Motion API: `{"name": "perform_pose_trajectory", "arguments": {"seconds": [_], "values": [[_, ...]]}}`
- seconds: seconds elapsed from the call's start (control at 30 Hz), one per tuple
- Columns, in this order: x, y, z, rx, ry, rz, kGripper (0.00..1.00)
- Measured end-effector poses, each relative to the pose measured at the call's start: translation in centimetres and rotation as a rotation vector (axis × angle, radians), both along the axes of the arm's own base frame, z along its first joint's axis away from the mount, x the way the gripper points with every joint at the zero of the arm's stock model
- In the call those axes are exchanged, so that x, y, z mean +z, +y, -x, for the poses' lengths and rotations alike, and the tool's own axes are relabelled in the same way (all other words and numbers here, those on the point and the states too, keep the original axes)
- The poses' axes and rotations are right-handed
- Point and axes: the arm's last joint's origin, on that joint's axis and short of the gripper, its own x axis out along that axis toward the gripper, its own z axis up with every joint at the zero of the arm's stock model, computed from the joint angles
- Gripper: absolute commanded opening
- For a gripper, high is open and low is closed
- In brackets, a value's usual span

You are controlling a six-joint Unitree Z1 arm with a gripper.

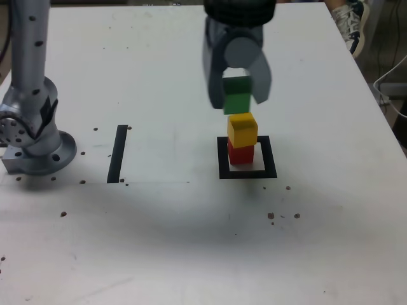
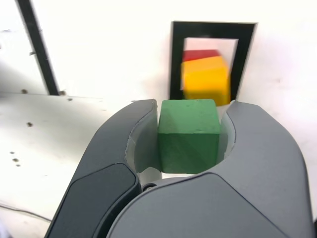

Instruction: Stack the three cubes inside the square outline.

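Observation:
A red cube [image 1: 240,154] sits inside the black square outline [image 1: 223,160] on the white table, and a yellow cube [image 1: 242,129] rests on top of it. Just above the yellow cube hangs a green cube [image 1: 238,94], with my gripper [image 1: 237,96] shut on it from both sides. In the wrist view the green cube [image 2: 188,135] is clamped between the grey fingers [image 2: 133,144], with the yellow cube [image 2: 205,79], a strip of the red cube [image 2: 200,54] and the square outline [image 2: 214,28] below it. Whether the green cube touches the yellow one I cannot tell.
A thin straight black tape strip [image 1: 117,153] lies at the exterior view's left of the outline. The arm's grey base [image 1: 32,136] stands at the far left edge. Small dark specks dot the table. A person's shoe [image 1: 348,22] shows beyond the far right corner.

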Motion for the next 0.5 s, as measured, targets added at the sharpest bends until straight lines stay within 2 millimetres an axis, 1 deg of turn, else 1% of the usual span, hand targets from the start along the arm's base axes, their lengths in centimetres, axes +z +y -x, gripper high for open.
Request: {"name": "perform_pose_trajectory", "arguments": {"seconds": [0.1,0.23,0.5], "values": [[-0.5,0.9,-0.9,0.01,0.007,0.001,0.12],[-1.3,1.8,-1.4,0.018,0.027,0.005,0.12],[-1.8,2.0,-1.7,0.02,0.039,0.021,0.12]]}}
